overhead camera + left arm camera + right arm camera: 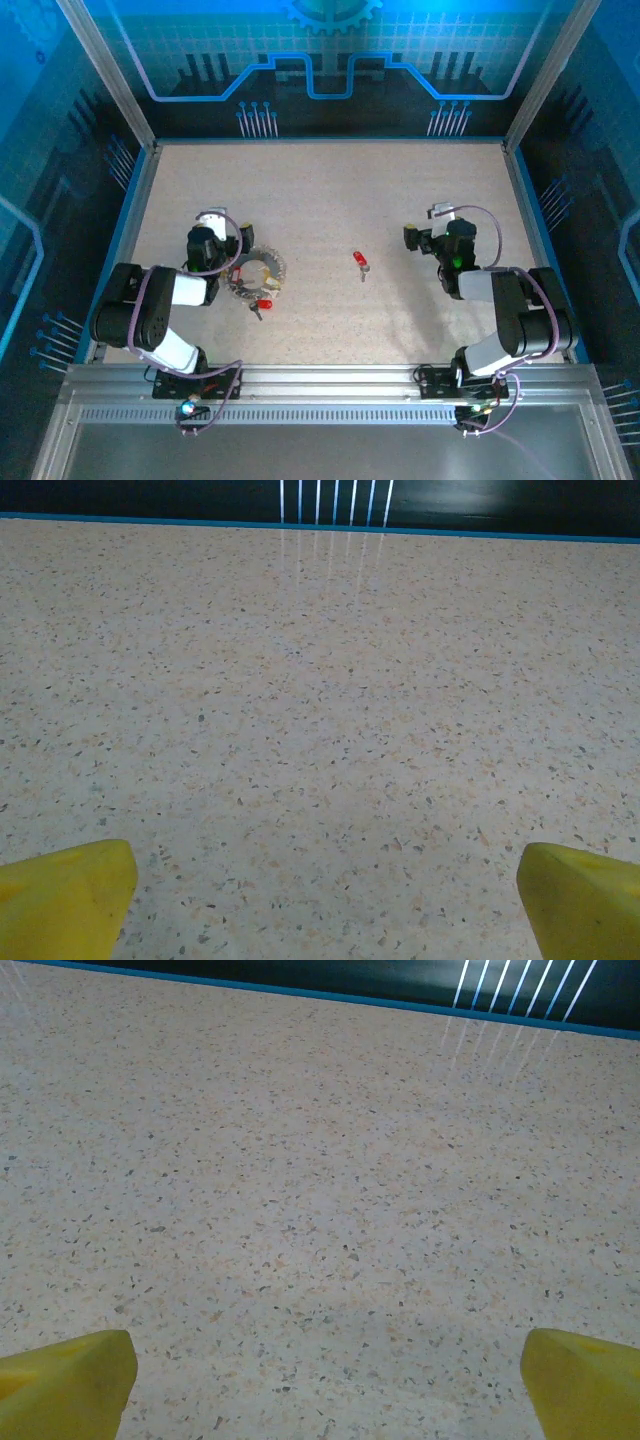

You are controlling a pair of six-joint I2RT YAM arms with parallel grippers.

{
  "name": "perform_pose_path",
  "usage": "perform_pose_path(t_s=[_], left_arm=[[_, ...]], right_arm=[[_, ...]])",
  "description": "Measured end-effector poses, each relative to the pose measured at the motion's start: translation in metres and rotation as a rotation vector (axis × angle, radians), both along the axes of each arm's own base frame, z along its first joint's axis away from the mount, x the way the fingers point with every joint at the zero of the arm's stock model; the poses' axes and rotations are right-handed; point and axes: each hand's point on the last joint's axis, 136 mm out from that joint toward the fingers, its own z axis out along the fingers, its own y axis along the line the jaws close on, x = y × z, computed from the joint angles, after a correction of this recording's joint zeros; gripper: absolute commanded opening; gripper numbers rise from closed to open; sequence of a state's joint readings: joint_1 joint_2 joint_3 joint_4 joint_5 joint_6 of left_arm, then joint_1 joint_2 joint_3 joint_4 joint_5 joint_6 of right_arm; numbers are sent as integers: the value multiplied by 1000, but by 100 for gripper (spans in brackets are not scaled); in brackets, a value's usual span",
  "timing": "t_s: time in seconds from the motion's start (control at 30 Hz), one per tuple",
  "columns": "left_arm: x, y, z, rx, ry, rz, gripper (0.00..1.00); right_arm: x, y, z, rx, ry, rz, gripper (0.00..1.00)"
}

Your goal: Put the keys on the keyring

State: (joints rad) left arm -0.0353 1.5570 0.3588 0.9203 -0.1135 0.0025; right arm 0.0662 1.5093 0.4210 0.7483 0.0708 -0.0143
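overhead keyring (258, 272), red key (360, 261); wrists, speckled table (320, 730)

Speckled table (330, 200): keyring (273, 263) left, lone red key (359, 258) centre.

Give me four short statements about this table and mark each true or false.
1. A loose red key lies on the table, apart from the keyring. True.
2. The right gripper is shut on a key. False: it is open, with nothing between its fingers.
3. The keyring lies close to the left arm. True.
4. The left gripper holds the keyring. False: it is open and empty, over bare table.
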Motion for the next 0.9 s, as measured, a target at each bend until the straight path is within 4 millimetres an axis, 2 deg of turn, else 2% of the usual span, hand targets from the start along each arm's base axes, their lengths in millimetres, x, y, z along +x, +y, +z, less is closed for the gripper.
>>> perform_pose_path(t_s=[0.77,0.9], left_arm=[[0,-1,-1,-2,3,-5,99],[0,4,-1,2,2,19,99]], right_arm=[[0,0,0,0,0,-1,99],[0,-1,0,0,0,-2,100]])
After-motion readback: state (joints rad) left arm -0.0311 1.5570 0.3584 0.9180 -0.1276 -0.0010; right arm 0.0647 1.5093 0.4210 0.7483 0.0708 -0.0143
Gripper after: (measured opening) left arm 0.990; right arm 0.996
